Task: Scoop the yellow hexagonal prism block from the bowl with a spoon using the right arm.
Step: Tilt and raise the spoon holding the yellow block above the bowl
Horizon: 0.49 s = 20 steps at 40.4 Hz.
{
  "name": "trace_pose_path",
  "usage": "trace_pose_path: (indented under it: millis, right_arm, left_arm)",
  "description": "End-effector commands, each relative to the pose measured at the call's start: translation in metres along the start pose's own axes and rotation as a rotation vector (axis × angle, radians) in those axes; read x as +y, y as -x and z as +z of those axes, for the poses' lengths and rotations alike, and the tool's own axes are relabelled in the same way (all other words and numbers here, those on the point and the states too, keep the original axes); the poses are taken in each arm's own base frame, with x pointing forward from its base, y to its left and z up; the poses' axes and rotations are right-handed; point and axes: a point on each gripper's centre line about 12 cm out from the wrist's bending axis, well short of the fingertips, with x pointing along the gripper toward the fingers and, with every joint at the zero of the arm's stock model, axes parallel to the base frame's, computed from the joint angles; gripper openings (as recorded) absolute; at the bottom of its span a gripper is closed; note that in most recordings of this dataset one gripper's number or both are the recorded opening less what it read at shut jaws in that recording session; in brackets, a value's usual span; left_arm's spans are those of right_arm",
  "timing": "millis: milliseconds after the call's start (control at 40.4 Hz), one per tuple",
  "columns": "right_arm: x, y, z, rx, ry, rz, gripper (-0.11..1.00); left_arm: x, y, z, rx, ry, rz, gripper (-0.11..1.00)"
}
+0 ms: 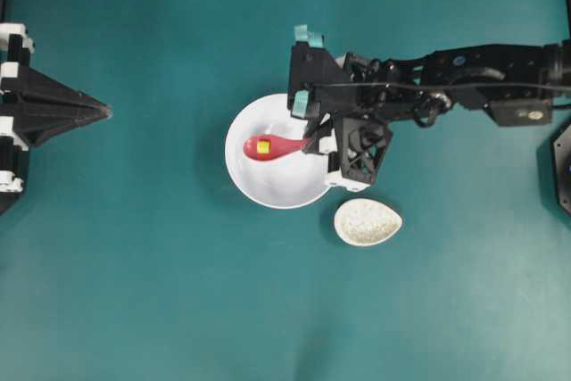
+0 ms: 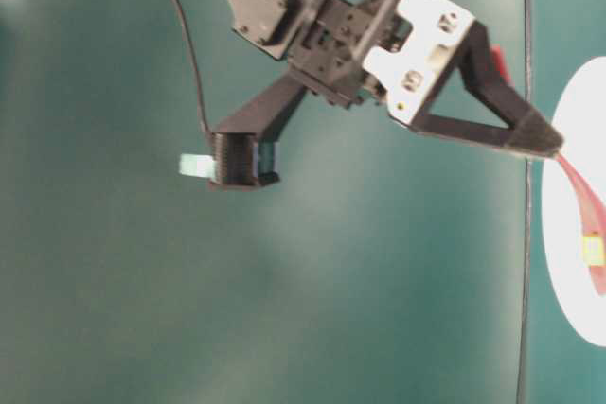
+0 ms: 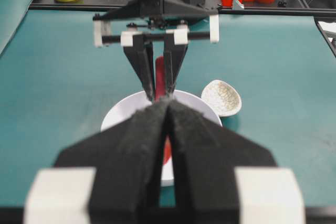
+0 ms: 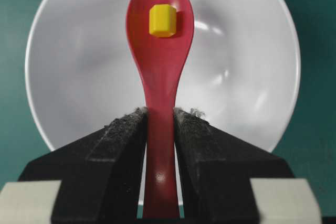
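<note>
Teal bench [image 1: 134,265]. Right end effector [image 4: 160,121] clamps the stiff, glossy spoon [image 4: 160,51] by its handle above the bowl [image 4: 79,77]. The light block [image 4: 162,20] sits loose in the scoop and would likely slide if tilted.

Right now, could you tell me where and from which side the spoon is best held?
By its straight handle, from the end away from the scoop, as the right gripper does: the spoon points into the bowl, its handle narrow enough to clamp between the fingers, leaving the scoop free to carry the yellow block.
</note>
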Motion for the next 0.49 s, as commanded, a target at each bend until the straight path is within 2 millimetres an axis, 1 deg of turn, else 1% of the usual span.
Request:
trace_pose_path:
  millis: [0, 198, 470]
  right_arm:
    - [0.001, 0.021, 0.018, -0.060, 0.006, 0.000, 0.25]
    - [0.001, 0.034, 0.022, -0.075, 0.007, 0.003, 0.25]
    - [0.000, 0.043, 0.025, -0.085, 0.014, 0.000, 0.25]
  left_arm:
    - [0.001, -0.002, 0.012, -0.029, -0.001, 0.003, 0.00]
    - [0.001, -0.002, 0.012, -0.029, -0.001, 0.003, 0.00]
    - [0.001, -0.002, 0.012, -0.029, -0.001, 0.003, 0.00]
